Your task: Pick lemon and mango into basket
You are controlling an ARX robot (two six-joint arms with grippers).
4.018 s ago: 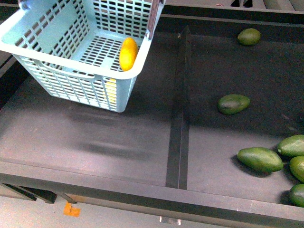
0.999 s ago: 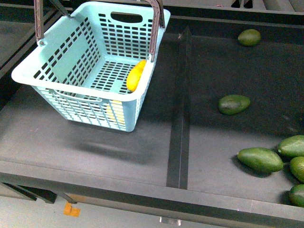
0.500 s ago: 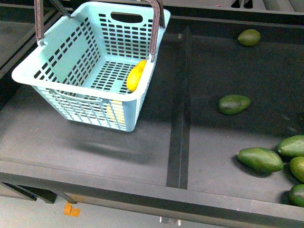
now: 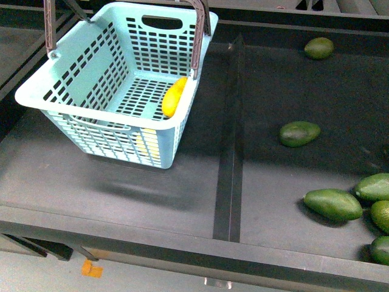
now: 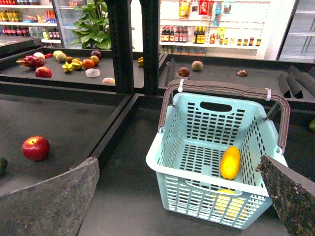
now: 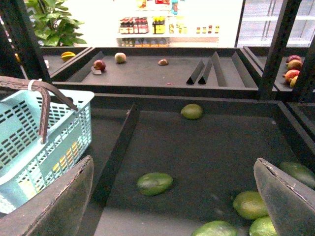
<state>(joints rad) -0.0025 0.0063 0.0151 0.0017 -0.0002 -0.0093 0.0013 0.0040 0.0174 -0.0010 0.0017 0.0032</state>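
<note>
The mint-blue basket (image 4: 79, 73) stands in the left compartment with both brown handles up. The yellow mango (image 4: 174, 96) lies on its floor against the right wall. A second yellow fruit (image 4: 149, 146) shows through the slotted front wall; I cannot tell whether it is the lemon. In the left wrist view the basket (image 5: 197, 196) and mango (image 5: 230, 162) lie ahead of my open, empty left gripper (image 5: 172, 206). My right gripper (image 6: 170, 206) is open and empty over the right compartment, with the basket (image 6: 29, 147) off to one side. Neither gripper shows in the front view.
A raised black divider (image 4: 231, 152) splits the table. Green oval fruits lie in the right compartment: one in the middle (image 4: 299, 132), one at the back (image 4: 318, 47), several at the front right (image 4: 332, 204). A red apple (image 5: 35, 148) lies in the neighbouring bin.
Four seconds ago the basket hung tilted and closer to the camera; now it rests level on the table. Nothing has moved in the last second.
</note>
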